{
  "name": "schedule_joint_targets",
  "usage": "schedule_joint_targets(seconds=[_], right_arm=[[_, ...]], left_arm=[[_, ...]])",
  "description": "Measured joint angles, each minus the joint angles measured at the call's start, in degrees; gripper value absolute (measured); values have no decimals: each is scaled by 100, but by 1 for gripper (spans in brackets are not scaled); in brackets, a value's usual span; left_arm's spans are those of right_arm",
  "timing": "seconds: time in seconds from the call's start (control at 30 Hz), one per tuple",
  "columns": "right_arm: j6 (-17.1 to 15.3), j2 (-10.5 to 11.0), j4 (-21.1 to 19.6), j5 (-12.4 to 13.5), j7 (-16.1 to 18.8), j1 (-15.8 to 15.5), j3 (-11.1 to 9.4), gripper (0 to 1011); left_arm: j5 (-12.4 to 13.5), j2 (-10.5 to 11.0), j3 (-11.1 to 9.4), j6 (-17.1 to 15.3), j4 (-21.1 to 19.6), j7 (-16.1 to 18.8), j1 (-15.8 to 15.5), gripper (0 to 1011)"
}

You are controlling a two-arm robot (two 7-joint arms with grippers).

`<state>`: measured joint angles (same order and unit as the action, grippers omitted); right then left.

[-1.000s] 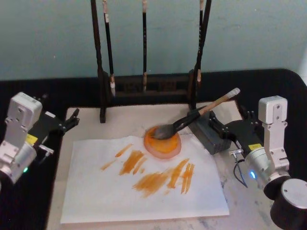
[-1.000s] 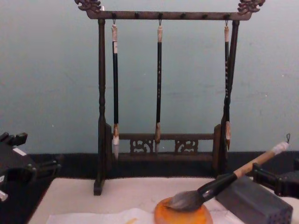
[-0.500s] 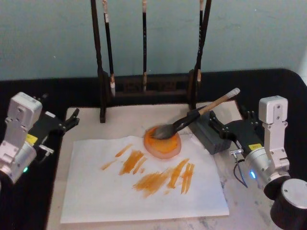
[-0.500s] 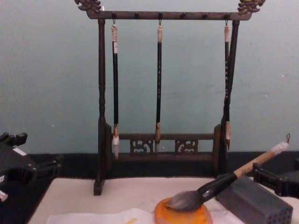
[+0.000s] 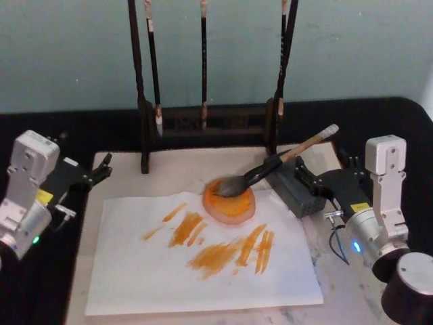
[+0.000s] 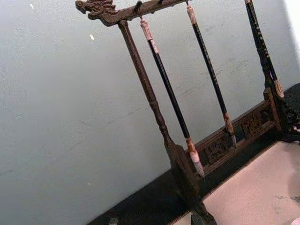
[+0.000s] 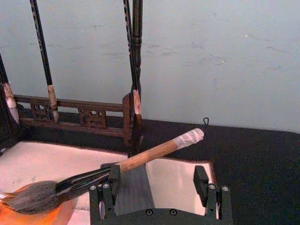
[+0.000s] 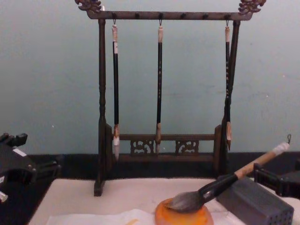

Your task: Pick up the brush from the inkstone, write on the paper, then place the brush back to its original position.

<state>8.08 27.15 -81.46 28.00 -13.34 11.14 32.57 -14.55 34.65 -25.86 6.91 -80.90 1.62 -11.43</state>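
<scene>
The brush (image 5: 270, 164) lies still, its grey bristle head in the round orange inkstone (image 5: 233, 208) and its tan handle propped on a grey block (image 5: 292, 191). The paper (image 5: 203, 271) lies in front of the inkstone and carries several orange strokes. My right gripper (image 5: 308, 184) stands open just right of the block, level with the handle, and holds nothing. In the right wrist view the brush (image 7: 140, 159) crosses just above one finger (image 7: 114, 176) of my right gripper (image 7: 158, 177). At the mat's left edge my left gripper (image 5: 100, 169) rests open, far from the brush.
A dark wooden rack (image 8: 159, 15) with three thin hanging brushes stands at the back of the off-white mat (image 5: 176, 169). The grey perforated block (image 8: 255, 204) sits right of the inkstone (image 8: 183, 216). A black table surrounds the mat.
</scene>
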Motion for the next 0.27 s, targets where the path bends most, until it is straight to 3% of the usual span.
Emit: schedule_joint_targets(seconds=[0.27], right_arm=[[0, 0, 0, 1, 0, 0, 0, 1000]], left_arm=[[0, 0, 0, 0, 0, 0, 0, 1001]])
